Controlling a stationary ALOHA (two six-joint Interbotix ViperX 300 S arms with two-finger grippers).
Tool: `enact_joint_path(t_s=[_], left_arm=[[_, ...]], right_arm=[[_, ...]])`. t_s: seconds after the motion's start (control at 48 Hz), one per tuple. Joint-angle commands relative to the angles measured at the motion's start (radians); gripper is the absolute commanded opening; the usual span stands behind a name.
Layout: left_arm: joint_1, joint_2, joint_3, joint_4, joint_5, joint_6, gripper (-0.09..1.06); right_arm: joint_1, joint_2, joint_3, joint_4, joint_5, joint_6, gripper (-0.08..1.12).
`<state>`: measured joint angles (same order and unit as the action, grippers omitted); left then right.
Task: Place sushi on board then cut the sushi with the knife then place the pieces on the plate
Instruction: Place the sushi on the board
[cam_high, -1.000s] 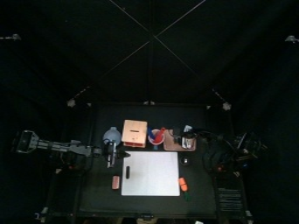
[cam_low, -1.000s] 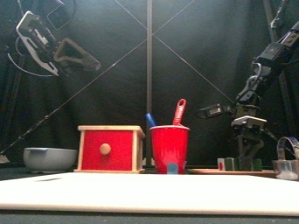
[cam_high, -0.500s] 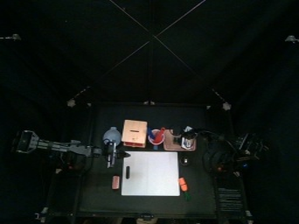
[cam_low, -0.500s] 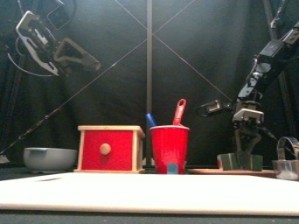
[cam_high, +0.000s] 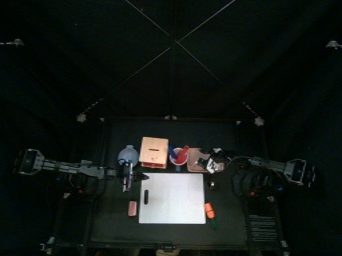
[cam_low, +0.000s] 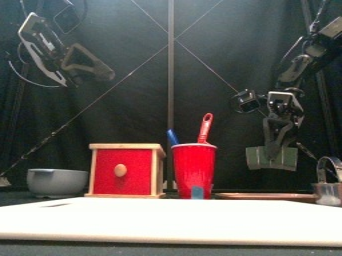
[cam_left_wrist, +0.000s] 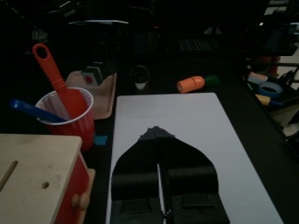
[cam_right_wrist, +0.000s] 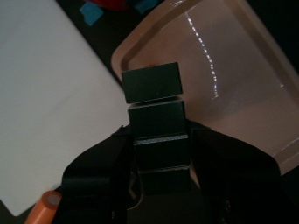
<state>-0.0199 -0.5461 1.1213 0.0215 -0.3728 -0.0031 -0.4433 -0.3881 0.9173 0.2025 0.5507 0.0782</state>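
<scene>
Sushi roll (cam_right_wrist: 155, 84) in right hand (cam_right_wrist: 158, 144) over tray (cam_right_wrist: 233, 70), red cup (cam_low: 194, 166) beside.

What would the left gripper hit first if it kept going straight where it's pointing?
Probably the right arm: the left gripper aims almost level, high over the white cutting board, though depth is unclear.

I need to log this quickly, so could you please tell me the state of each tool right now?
Left tool: closed, empty.
Right tool: closed on the dark green toy sushi roll of blocks.
</scene>
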Motion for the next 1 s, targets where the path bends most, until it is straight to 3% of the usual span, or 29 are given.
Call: enact_joint_path(t_s=[0.021,0.417,1.0], left_arm=[[-0.002,0.000,-0.011,0.000,-0.008,0.000,-0.02],[0.006,0.000,-0.002,-0.006,-0.008,0.002,-0.02],[0.000,0.000,-0.002,-0.011,0.005,0.005,-0.02]], right_arm=[[0.084,-0.029,-0.031,-0.057,0.003,0.147,0.62],[0.383,-0.008,-0.084,-0.255,-0.046,0.778,0.62],[0.592,0.285,-0.267,-0.525,-0.064,1.528,0.62]])
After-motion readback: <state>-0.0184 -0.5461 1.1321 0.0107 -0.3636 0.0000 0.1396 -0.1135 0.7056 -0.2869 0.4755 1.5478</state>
